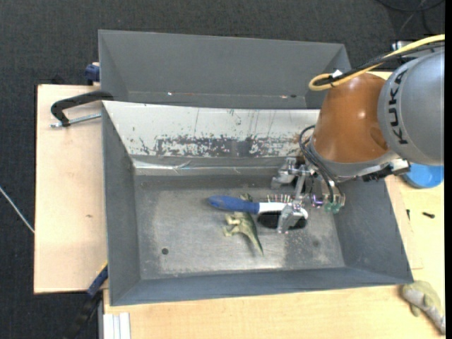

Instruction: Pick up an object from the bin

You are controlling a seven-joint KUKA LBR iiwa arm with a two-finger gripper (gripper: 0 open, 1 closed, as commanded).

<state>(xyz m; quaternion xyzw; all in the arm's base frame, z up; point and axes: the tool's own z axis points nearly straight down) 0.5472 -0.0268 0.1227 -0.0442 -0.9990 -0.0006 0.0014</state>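
Dark carpet at the top and left, and beside it, on a light wooden board, a grey metal bin (119,203) with a scuffed floor and sloped walls. On that floor, somewhat right of centre: a long brush-like tool (244,205) with a blue handle, a white middle and a dark end. Just in front of it, touching or nearly so, a small yellow-green toy figure (244,230), perhaps a dinosaur. Reaching in from the right and set low over the floor, the gripper (289,217), right at the tool's dark end. Cannot tell how the jaws stand, lost as they are against that dark end, so no claim of a hold.

Looks like the grasp step, with the tool flat on the floor and not yet lifted. Calls next for a firm close across the tool's narrow width, then a straight rise clear of the toy figure and the walls.

Lies flat, long axis left to right across the bin and slightly slanted: blue handle toward the left and a little toward the far wall, dark end toward the right at the gripper.
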